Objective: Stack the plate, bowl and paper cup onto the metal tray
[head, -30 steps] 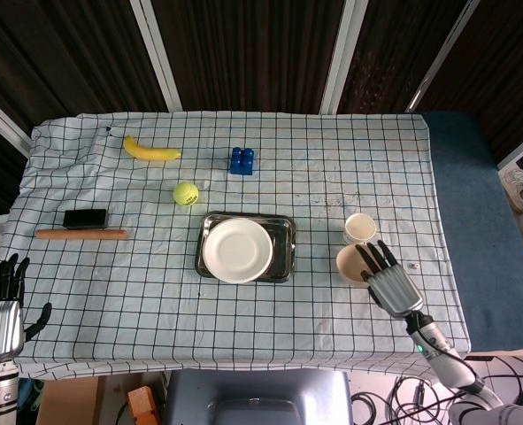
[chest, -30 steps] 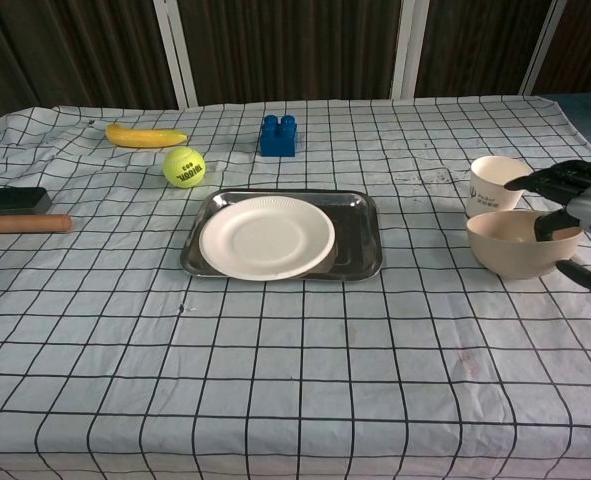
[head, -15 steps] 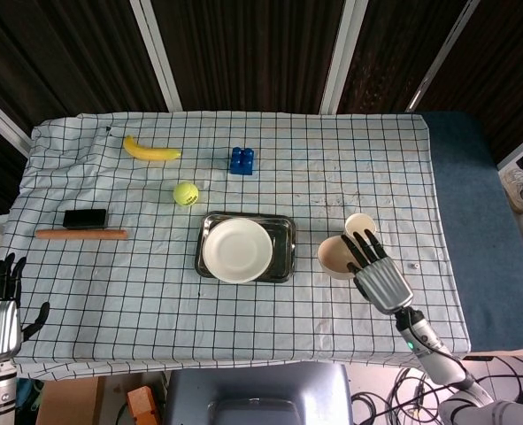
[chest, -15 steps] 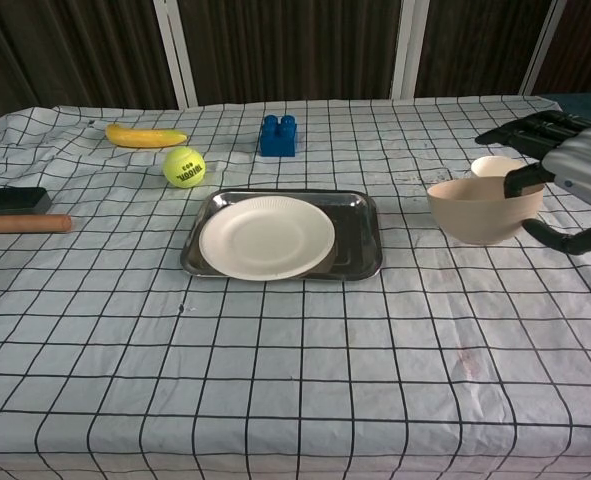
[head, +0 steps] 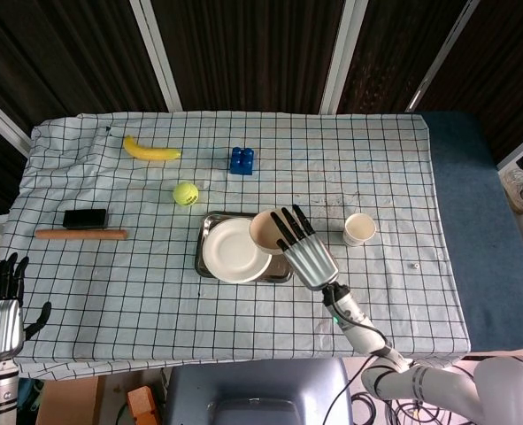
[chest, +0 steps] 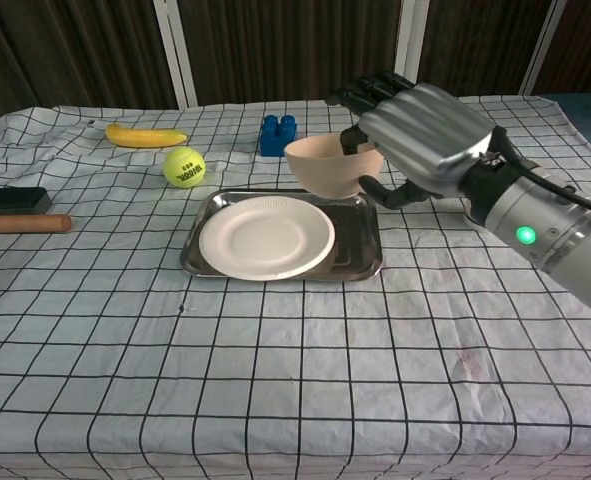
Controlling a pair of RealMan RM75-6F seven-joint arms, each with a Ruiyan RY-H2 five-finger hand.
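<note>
The right hand [chest: 415,135] grips the beige bowl [chest: 330,165] by its rim and holds it in the air above the right part of the metal tray [chest: 360,250]. The white plate [chest: 266,237] lies on the tray's left part. The paper cup [head: 359,229] stands on the checked tablecloth [chest: 275,360] to the right of the tray, apart from it. The left hand [head: 0,305] hangs by the table's near left corner, fingers spread, holding nothing. A tennis ball [chest: 184,167] with dark lettering too small to read, a banana [chest: 145,135], a blue block [chest: 279,135], a black eraser [head: 85,217] and a wooden rod [head: 80,234] lie further off
</note>
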